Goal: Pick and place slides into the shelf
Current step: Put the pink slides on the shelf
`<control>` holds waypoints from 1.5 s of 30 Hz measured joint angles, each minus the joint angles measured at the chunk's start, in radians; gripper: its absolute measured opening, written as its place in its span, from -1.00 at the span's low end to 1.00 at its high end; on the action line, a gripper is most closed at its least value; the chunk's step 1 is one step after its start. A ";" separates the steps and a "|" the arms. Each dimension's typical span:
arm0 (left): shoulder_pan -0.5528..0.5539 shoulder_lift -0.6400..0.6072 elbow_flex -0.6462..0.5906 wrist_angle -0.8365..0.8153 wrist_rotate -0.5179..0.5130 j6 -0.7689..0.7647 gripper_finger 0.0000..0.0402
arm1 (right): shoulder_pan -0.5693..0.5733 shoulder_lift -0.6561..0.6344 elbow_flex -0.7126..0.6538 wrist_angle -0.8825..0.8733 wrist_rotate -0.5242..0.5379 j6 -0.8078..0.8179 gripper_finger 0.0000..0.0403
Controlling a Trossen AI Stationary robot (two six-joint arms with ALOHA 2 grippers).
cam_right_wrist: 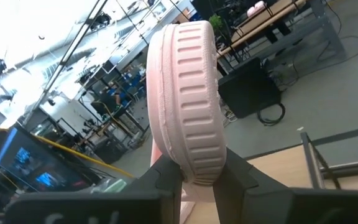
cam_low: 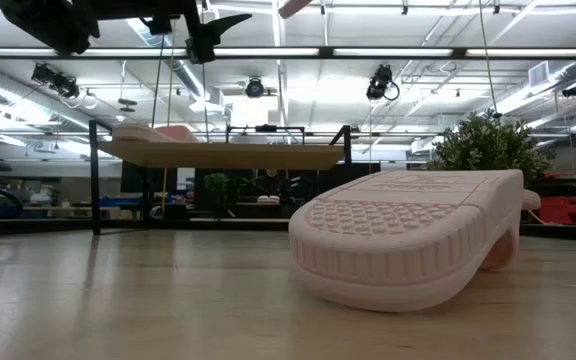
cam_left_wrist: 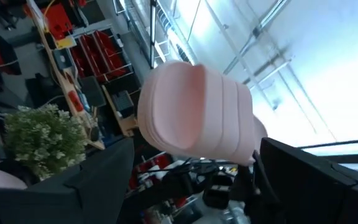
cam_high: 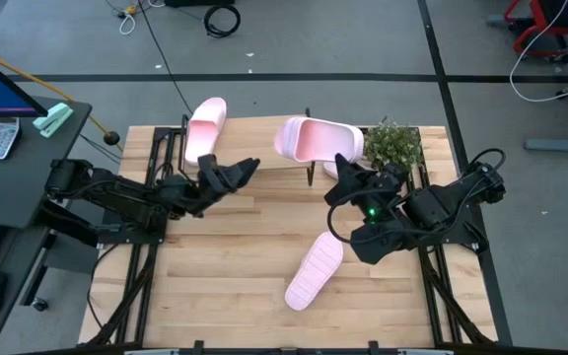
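Observation:
My right gripper [cam_high: 346, 170] is shut on a pale pink slide [cam_high: 319, 139] and holds it in the air over the shelf [cam_high: 264, 166], beside the plant. Another slide [cam_high: 205, 125] lies on the plank top at the shelf's left end [cam_low: 153, 132]. A third slide [cam_high: 314, 273] lies sole up on the table's near middle and is large in the low view [cam_low: 408, 235]. I cannot make out a fourth. My left gripper [cam_high: 243, 172] is open, up above the table near the shelf's left part, pointing toward the held slide [cam_left_wrist: 197, 115]. My right gripper pinches the slide by one end of its sole [cam_right_wrist: 191, 158], one finger [cam_right_wrist: 166, 177] on each flat side, so the ribbed edge [cam_right_wrist: 188, 93] faces the wrist camera. The fingers come from the table's near right, slanting upward. The slide is lifted clear and stands out beyond the fingertips.
A small potted plant [cam_high: 394, 145] stands on the table's far right, close to my right gripper. The shelf's thin black legs [cam_low: 95, 180] stand on the far part of the tabletop. Bare wood [cam_high: 215, 266] lies in the near left of the table.

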 joint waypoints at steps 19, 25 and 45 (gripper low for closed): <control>0.014 0.000 0.000 0.054 0.002 -0.073 0.77 | -0.131 0.049 0.000 0.102 -0.015 -0.034 -0.68; 0.008 0.000 0.001 0.064 0.015 -0.072 0.77 | -0.151 0.067 -0.001 0.224 -0.035 -0.098 -0.68; -0.037 -0.002 0.002 0.128 0.043 -0.001 0.77 | -0.441 0.079 0.001 1.007 -0.663 -0.967 -0.69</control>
